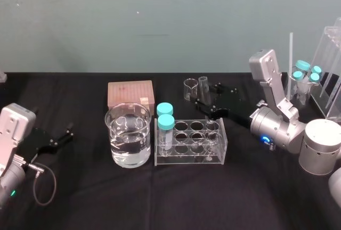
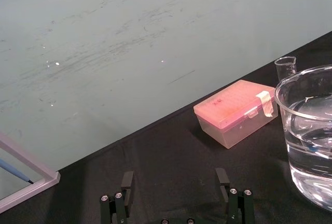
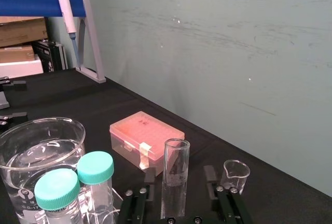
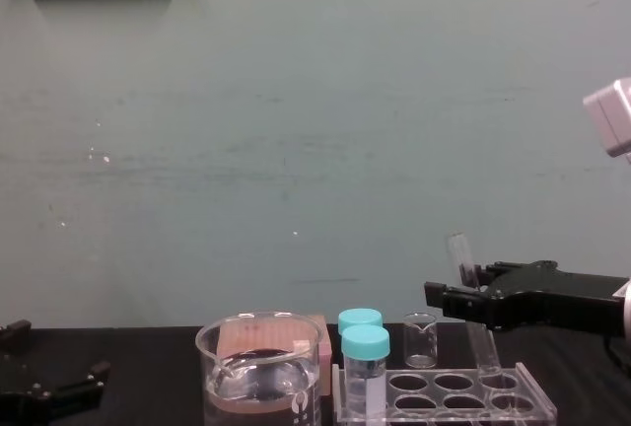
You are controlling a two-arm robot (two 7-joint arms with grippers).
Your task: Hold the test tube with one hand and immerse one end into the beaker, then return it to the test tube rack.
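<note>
Right gripper (image 1: 205, 97) above rack's far right corner, fingers apart, one each side of test tube (image 3: 175, 175), small gaps showing. Tube leans slightly, lower end in back right hole of clear rack (image 1: 189, 159). Beaker (image 1: 116, 131) with water just left of rack. Left gripper (image 1: 59, 138) parked far left, fingers spread.

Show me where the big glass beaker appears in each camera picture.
Head view: beaker left of centre, beside the test tube rack.
Left wrist view: beaker beyond the open left gripper, next to the pink tip box.
Right wrist view: beaker behind the teal-capped vials, past the right gripper.
Chest view: beaker low, left of centre.
Shared landmark: the pink tip box behind the beaker.
</note>
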